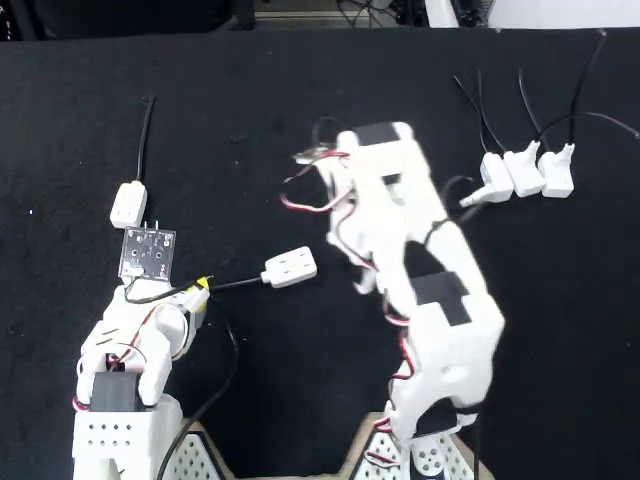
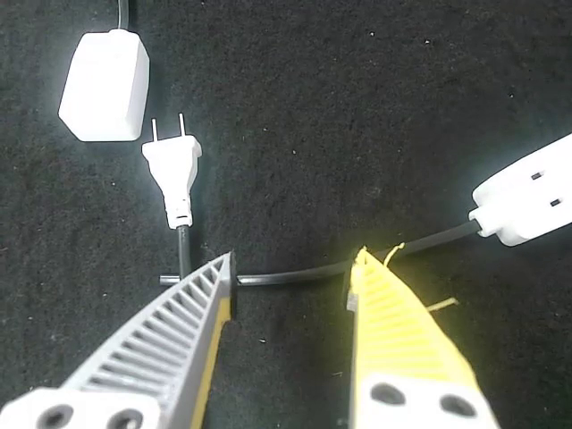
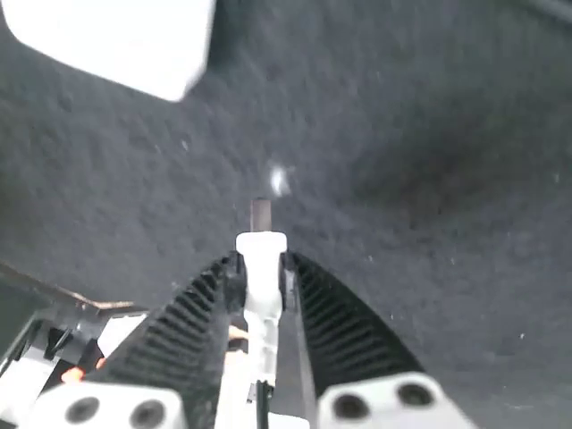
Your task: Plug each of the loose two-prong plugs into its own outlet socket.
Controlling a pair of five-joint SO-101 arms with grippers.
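Looking along the left arm (image 1: 135, 345), we find its jaws spread wide, the grey one and the yellow one on either side of a black cable (image 2: 286, 275) that lies across the tabletop (image 2: 375, 107) at their tips. We cannot tell whether either tip touches it. Just beyond the grey jaw, a loose white two-prong plug (image 2: 172, 170) lies flat with its prongs pointing away from the jaws. Its prongs end just beside a white outlet block (image 2: 103, 73) and are not seated in it. Past the yellow jaw the cable runs on to a second white socket block (image 2: 527, 192).

On the right arm (image 1: 420, 270) we see the jaws pressed together on another white plug (image 3: 260, 299), with a metal prong sticking out past their tips above the tabletop. A white block (image 3: 116, 40) lies farther ahead, well apart from that prong.
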